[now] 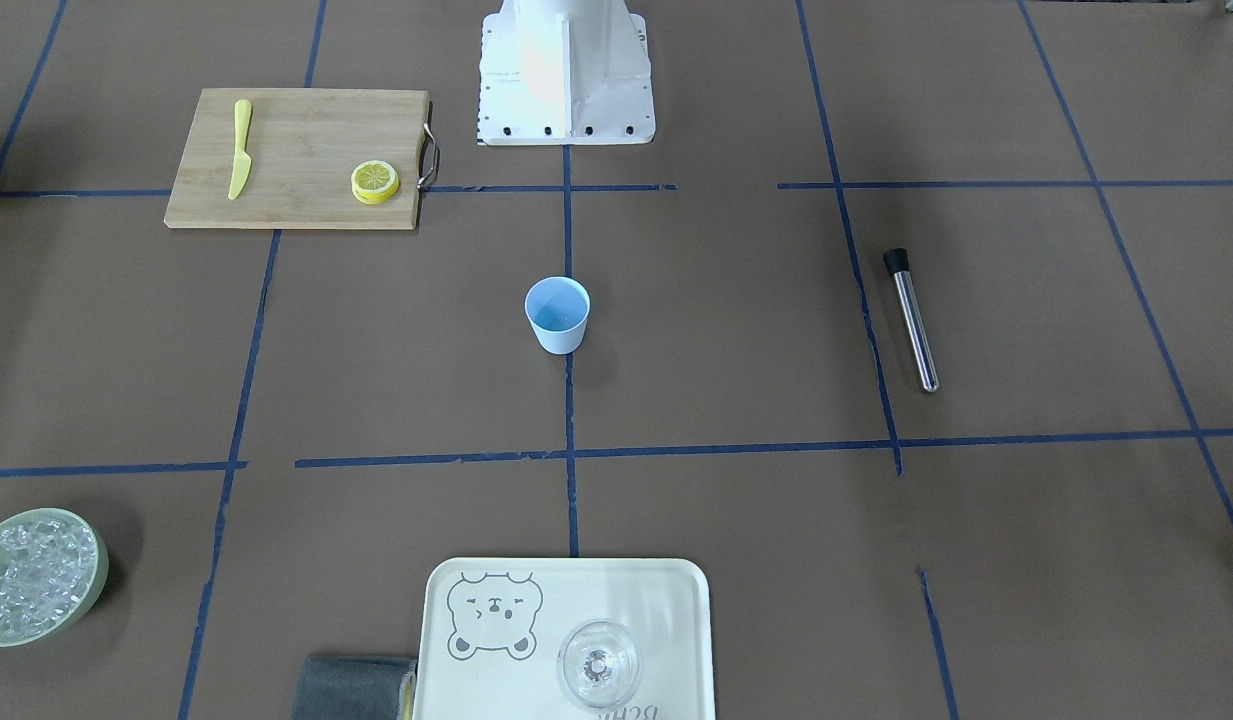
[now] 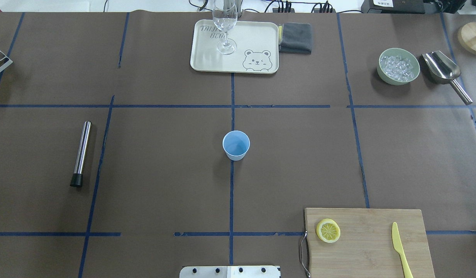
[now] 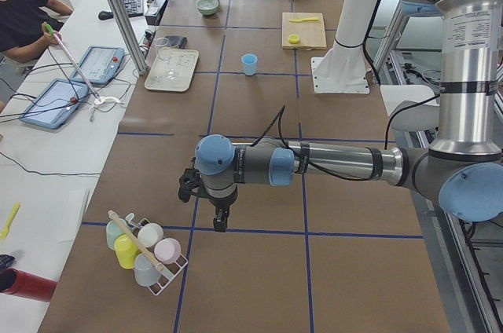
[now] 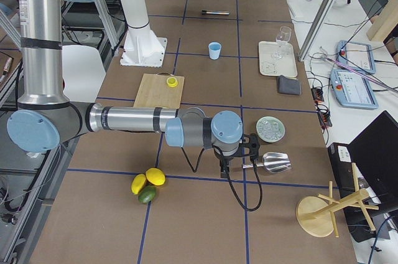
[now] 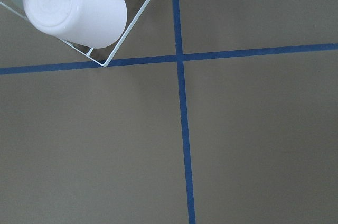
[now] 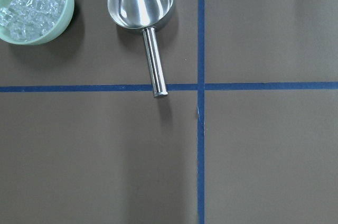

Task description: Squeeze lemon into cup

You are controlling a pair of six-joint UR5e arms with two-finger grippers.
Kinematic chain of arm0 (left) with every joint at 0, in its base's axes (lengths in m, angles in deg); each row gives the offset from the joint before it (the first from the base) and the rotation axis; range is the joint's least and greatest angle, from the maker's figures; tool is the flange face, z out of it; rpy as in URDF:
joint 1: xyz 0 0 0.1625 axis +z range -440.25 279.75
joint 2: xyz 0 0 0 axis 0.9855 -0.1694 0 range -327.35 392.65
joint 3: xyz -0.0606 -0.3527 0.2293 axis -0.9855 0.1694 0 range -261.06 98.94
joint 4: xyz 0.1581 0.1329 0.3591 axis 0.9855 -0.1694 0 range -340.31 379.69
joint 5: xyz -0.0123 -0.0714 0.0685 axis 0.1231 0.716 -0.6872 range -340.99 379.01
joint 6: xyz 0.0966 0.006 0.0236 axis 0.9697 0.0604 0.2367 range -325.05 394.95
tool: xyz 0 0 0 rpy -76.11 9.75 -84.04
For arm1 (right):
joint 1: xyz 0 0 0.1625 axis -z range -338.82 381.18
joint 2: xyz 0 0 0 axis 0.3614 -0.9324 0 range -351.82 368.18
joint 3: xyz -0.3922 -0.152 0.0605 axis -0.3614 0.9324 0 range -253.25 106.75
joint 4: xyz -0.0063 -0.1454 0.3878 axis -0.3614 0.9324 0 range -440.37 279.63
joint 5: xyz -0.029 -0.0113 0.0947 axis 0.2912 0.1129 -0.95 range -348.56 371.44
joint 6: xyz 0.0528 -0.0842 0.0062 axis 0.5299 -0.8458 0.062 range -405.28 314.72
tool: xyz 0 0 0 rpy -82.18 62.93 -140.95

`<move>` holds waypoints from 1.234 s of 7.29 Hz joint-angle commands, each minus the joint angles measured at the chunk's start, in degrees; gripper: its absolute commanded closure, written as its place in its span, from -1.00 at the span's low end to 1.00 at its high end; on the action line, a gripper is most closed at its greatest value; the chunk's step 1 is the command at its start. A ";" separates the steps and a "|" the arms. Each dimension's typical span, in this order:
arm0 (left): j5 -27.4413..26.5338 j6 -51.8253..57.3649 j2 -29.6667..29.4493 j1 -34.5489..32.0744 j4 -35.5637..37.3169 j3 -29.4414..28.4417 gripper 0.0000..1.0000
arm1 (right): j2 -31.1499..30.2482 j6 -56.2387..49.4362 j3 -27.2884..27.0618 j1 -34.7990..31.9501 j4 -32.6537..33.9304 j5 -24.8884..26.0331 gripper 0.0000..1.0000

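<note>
The lemon slice lies on the wooden cutting board, near its handle end; it also shows in the overhead view. It looks like two slices stacked. The light-blue cup stands upright and empty at the table's centre. My left gripper hangs far off at the table's left end, beside a rack of cups. My right gripper hangs at the right end near the scoop. Both show only in the side views, so I cannot tell whether they are open or shut.
A yellow knife lies on the board. A tray holds a stemmed glass, with a grey cloth beside it. A steel muddler, an ice bowl, a scoop and a cup rack stand around.
</note>
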 commanded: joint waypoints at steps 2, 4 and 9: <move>-0.09 0.00 -0.14 -0.03 -0.09 0.64 -1.00 | 0.93 0.86 1.04 2.43 -2.00 4.38 -1.00; 0.00 0.26 -0.49 0.05 -0.53 1.33 -1.00 | 5.20 4.01 0.87 5.23 -1.22 4.38 -1.00; 0.00 0.00 -6.28 2.41 -0.62 5.03 -1.00 | 8.58 21.17 -7.61 18.47 -2.26 4.11 -1.00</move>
